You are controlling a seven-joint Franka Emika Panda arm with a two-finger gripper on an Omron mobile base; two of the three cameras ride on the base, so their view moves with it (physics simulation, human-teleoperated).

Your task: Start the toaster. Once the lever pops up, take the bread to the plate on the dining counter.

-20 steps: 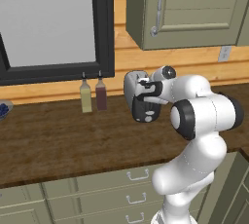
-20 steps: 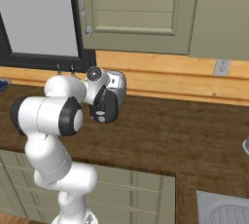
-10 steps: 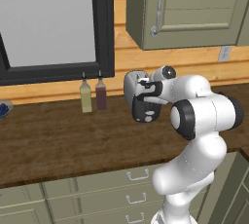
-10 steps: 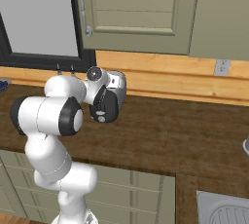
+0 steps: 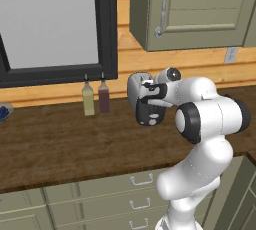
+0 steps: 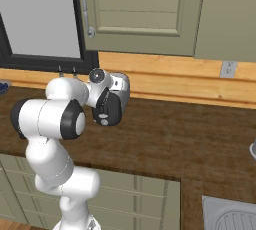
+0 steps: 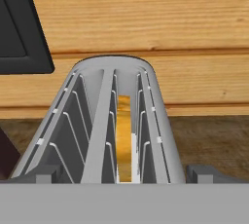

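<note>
The silver-grey toaster (image 5: 136, 94) stands at the back of the wood counter, its black end panel (image 5: 150, 114) with a round knob (image 5: 151, 122) facing the robot. My gripper (image 5: 151, 92) hovers over its top, open, with nothing between its fingers. In the hand view the fingertips (image 7: 44, 172) stand wide, one on each side of the toaster (image 7: 97, 121). The bread (image 7: 124, 140) sits deep in one slot, edge on. I cannot pick out the lever on the dark panel. From the right, the gripper (image 6: 106, 100) overlaps the toaster (image 6: 120, 85). The plate and the dining counter are out of view.
Two bottles (image 5: 88, 99) (image 5: 104, 96) stand left of the toaster under a black-framed window (image 5: 105, 29). An olive wall cabinet (image 5: 190, 9) hangs above. A steel sink (image 6: 232, 214) lies at the far right. Olive drawers (image 5: 110, 189) run below the counter edge.
</note>
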